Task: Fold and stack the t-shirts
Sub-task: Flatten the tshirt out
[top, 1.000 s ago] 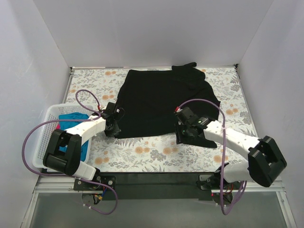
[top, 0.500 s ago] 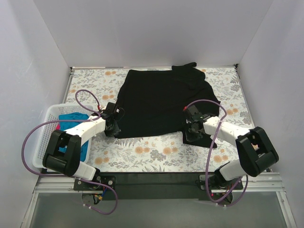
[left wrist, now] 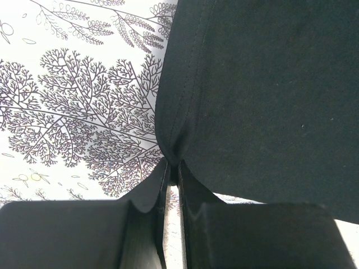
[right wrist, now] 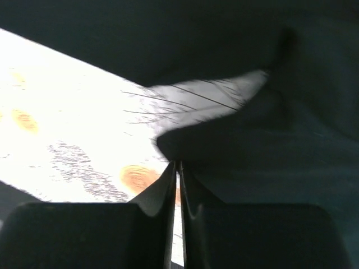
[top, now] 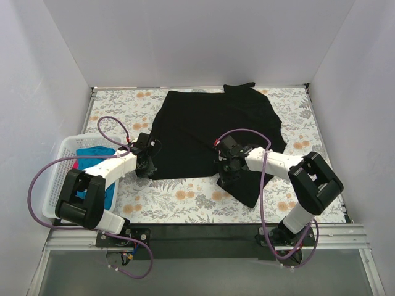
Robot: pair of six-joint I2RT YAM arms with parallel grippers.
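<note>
Your right gripper (right wrist: pixel 176 171) has its jaws pressed together with a fold of black cloth pinched between them; the wrist view shows only a sliver of light at the fingertips. Over the last second it has swung from the shirt's right edge in towards the middle, dragging that lower right side with it, so a dark flap now trails down onto the flowered table (top: pixel 185 198) near your edge. Your left gripper (left wrist: pixel 173 171) has not moved: it stays clamped on the lower left corner of the hem, the cloth bunching into a small peak just above the fingertips. The black t-shirt (top: pixel 210 123) itself lies spread across the centre of the table, collar end towards the right, its left side flat. This looks like the near sleeve being pulled out straight, with the left hold acting as an anchor. The carried edge seems slack and twisted, so you will likely need to lay it straight before letting go. The teal t-shirt (top: pixel 94 152) and the pink cloth (top: pixel 74 164) wait in the white basket (top: pixel 54 161) at the left.
</note>
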